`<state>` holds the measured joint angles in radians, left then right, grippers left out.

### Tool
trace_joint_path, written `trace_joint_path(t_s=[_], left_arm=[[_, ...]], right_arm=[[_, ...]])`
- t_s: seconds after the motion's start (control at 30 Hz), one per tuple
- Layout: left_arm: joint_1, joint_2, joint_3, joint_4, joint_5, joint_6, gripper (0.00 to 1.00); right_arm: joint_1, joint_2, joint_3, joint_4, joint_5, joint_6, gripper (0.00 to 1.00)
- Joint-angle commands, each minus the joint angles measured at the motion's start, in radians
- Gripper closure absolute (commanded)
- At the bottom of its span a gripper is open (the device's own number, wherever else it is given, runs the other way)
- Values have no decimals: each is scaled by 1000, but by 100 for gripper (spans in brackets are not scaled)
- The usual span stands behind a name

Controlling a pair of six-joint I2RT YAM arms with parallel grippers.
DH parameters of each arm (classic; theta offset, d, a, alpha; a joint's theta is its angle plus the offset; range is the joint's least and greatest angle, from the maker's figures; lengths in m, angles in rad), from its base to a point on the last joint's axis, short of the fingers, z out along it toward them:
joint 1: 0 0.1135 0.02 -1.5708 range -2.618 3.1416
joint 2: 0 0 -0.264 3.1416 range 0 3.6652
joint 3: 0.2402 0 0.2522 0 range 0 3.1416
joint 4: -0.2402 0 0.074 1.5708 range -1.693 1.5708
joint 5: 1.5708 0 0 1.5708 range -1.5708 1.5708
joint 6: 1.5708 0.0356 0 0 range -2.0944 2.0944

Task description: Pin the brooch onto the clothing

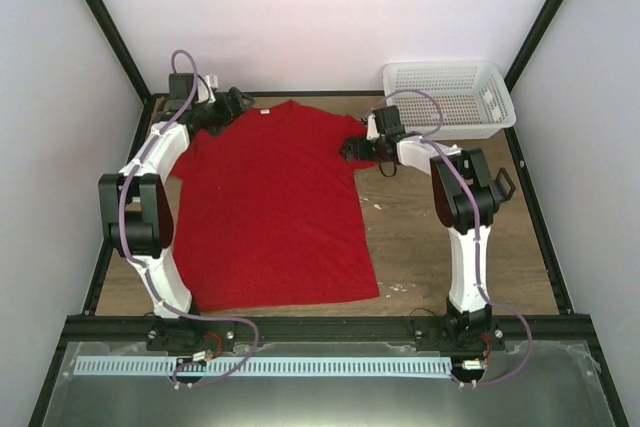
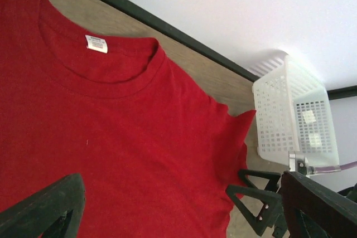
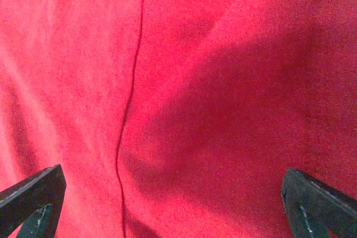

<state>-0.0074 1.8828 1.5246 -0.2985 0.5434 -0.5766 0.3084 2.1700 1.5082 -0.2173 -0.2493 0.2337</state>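
Observation:
The clothing, a bright red T-shirt (image 1: 270, 207), lies spread flat on the wooden table, its white neck label (image 2: 96, 43) toward the back. My left gripper (image 1: 232, 105) hovers at the shirt's left shoulder by the collar, open and empty. In its wrist view, the left gripper (image 2: 178, 215) has red cloth (image 2: 122, 137) between wide-set fingers. My right gripper (image 1: 352, 150) sits over the right sleeve, open. The right gripper (image 3: 175, 210) looks straight down on red fabric with a seam (image 3: 131, 98). The brooch is not in view.
A white mesh basket (image 1: 450, 97) stands at the back right corner; in the left wrist view the basket (image 2: 293, 115) appears beyond the sleeve. Black frame rails (image 1: 540, 187) border the table. Bare wood (image 1: 450, 267) shows right of the shirt.

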Motion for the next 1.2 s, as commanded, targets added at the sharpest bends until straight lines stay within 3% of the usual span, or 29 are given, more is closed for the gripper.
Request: trace_joint_path(t_s=[0.0,0.2,0.47,0.87,1.17], left_arm=[[4,-86,-36,-9,22,28,4],[36,-137,-83,-62,-22,92,3],[78,-130,-97,-126,-109,140,3],[109,-75,-92,-148,-180,167,2],[199,-33,-88,-121,-224,176,1]], right_arm=[[-22,-42,-137,-41,36,53,0],[-31,-121,-259,-31,130,46,0],[26,-202,-113,-40,84,-12,0],[102,215,516,-116,-78,3,0],[88,417,718,-163,-17,-42,0]])
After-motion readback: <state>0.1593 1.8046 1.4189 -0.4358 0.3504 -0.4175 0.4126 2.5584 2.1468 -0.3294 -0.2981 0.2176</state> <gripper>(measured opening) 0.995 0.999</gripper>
